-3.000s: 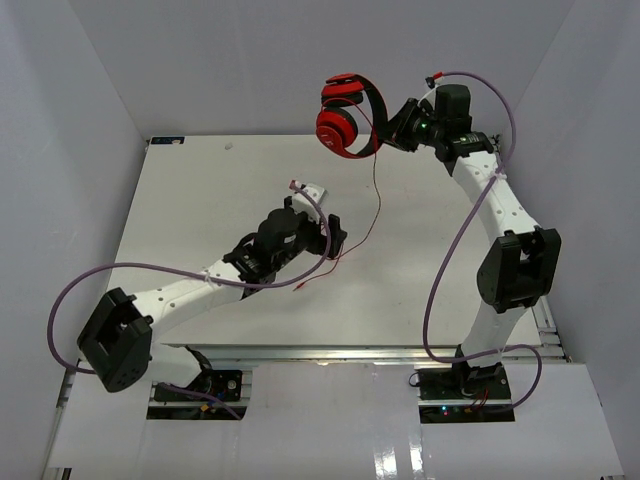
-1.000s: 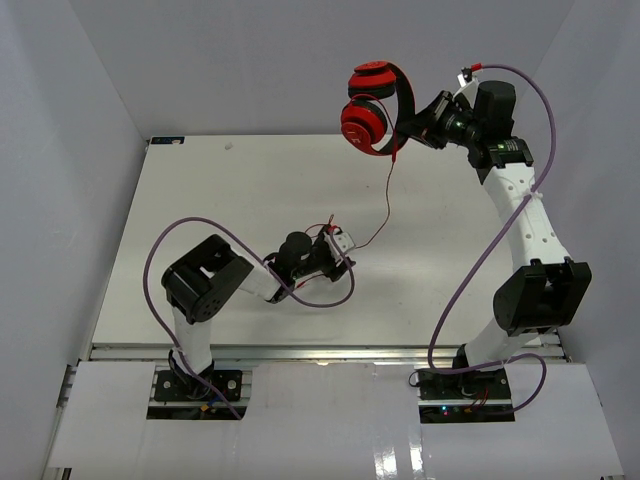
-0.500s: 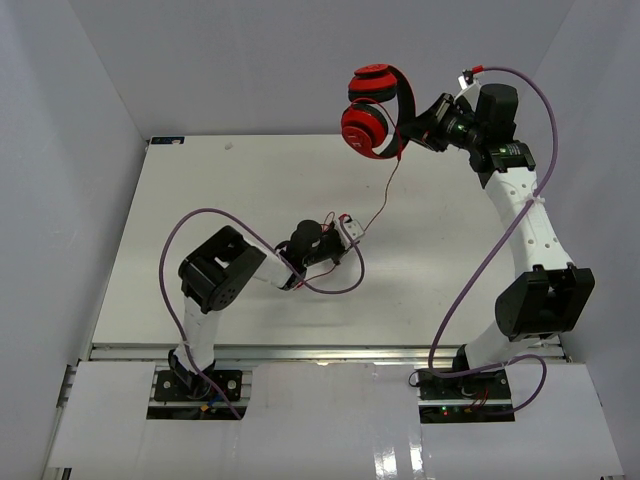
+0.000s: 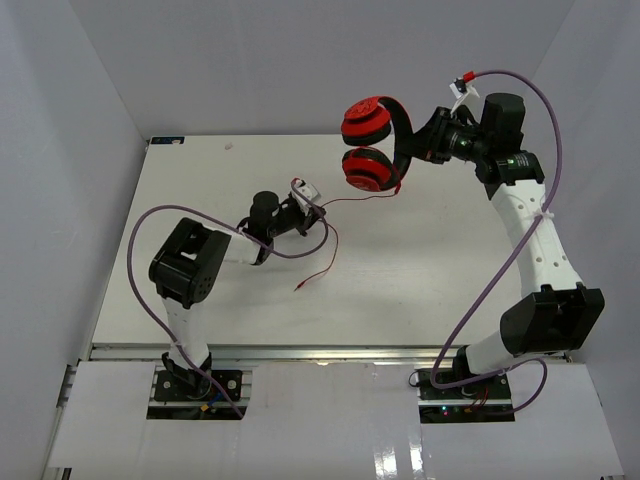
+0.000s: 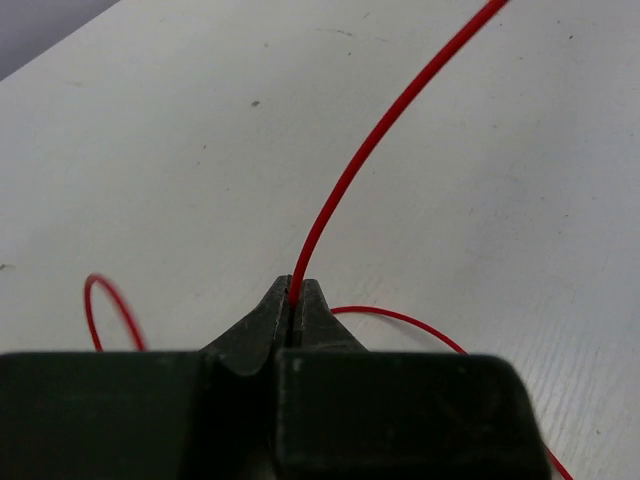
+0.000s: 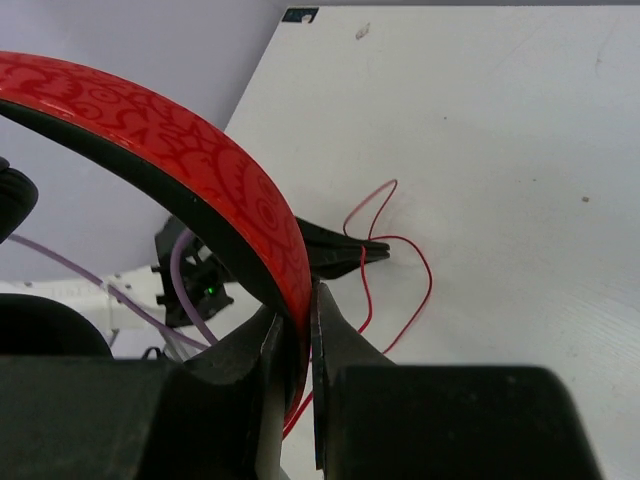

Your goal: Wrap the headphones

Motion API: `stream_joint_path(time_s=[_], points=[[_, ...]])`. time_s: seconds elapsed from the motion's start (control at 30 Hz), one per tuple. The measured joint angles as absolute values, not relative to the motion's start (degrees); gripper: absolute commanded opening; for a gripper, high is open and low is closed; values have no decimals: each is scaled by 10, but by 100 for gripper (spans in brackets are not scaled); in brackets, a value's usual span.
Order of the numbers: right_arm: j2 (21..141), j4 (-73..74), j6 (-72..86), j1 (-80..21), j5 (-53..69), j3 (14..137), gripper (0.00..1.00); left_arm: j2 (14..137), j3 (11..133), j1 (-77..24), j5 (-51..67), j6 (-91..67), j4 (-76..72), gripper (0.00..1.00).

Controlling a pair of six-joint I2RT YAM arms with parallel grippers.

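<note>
Red headphones [image 4: 372, 140] hang in air over far right part of table [image 4: 200, 190], cups 1 above the other in top view, well clear of the surface. R gripper [image 6: 303, 300] is closed tight on the headband [image 6: 230, 185], red outer face + black lining squeezed btwn the jaws w/ no gap showing. L gripper [image 5: 293, 292] is pinched fully together on the thin red cord [image 5: 380, 140], which leaves the tips and climbs away toward the cups. Top view shows that span near taut btwn lower cup and L tips. Past the pinch the rest of the cord droops in a loose loop, free end lying on table nearer the arm bases.

Step in hand, as I read it: winding cord round the band/cups. To do it well, L should carry cord round the headphones w/ light, even tension, enough to lay turns snug but not enough to drag band out of R's hold. R has only a narrow bite on the band, so a hard pull could twist it. Prob needs a re-grip further down the cord as turns use up length. Watch L arm's purple cable [image 4: 290, 252]: it loops close beside the slack tail & could snag it.
</note>
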State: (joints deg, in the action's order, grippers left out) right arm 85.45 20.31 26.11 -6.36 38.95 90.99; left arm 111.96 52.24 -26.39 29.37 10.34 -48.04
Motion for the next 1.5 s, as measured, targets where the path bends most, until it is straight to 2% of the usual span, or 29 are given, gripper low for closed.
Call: stream_joint_path(time_s=[0.37, 0.57, 0.87, 1.13, 1.5], points=[[834, 301, 15, -69, 397, 872, 8, 1067, 582, -246, 355, 171, -352, 0], [797, 329, -107, -70, 345, 841, 8, 1010, 596, -223, 366, 194, -307, 0], [748, 319, -236, -131, 232, 761, 8, 1011, 796, -224, 389, 182, -105, 4], [746, 283, -281, -213, 98, 703, 8, 1027, 953, -228, 451, 104, 63, 3], [820, 194, -168, -216, -49, 704, 8, 1032, 964, -230, 520, -34, 189, 3]])
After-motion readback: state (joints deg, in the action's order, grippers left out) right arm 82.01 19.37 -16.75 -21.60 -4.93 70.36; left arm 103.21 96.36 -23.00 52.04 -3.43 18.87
